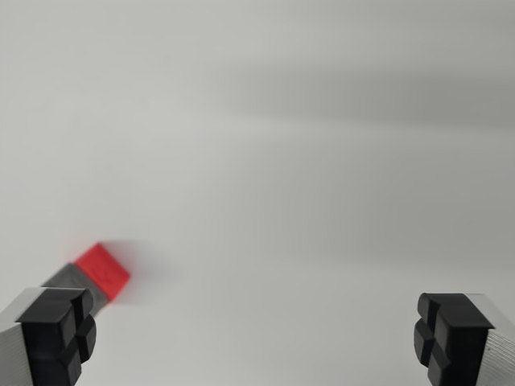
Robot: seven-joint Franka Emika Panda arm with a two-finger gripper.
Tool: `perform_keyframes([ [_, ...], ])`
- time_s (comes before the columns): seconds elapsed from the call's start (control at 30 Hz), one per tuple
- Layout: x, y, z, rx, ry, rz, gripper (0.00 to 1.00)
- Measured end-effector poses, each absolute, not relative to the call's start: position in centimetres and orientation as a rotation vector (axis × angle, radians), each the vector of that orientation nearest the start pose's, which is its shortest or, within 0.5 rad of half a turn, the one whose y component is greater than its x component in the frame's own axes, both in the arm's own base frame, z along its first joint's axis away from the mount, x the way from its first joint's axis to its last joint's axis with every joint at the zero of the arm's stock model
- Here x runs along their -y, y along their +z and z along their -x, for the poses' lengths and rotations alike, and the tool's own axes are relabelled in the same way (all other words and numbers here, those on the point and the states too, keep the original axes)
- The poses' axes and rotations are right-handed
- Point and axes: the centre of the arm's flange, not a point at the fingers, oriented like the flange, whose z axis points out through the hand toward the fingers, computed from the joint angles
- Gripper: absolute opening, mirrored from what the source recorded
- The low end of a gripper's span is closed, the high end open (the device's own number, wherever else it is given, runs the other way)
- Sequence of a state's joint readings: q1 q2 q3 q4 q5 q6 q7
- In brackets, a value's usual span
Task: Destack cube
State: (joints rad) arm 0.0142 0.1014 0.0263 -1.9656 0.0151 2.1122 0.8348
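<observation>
One grey cube sits on top of one red cube on the white table (306,177), just beyond the left finger (56,336). The gripper (253,342) hangs wide open, holding nothing.

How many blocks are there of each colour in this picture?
Red cube: 1
Grey cube, partly hidden behind a fingertip: 1
Total: 2
</observation>
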Motion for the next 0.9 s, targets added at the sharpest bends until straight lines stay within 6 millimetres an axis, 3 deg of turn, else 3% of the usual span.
perform_keyframes([
  [0.9, -3.26, 41.89, -57.72, -1.167, -0.044, 2.883, 1.00],
])
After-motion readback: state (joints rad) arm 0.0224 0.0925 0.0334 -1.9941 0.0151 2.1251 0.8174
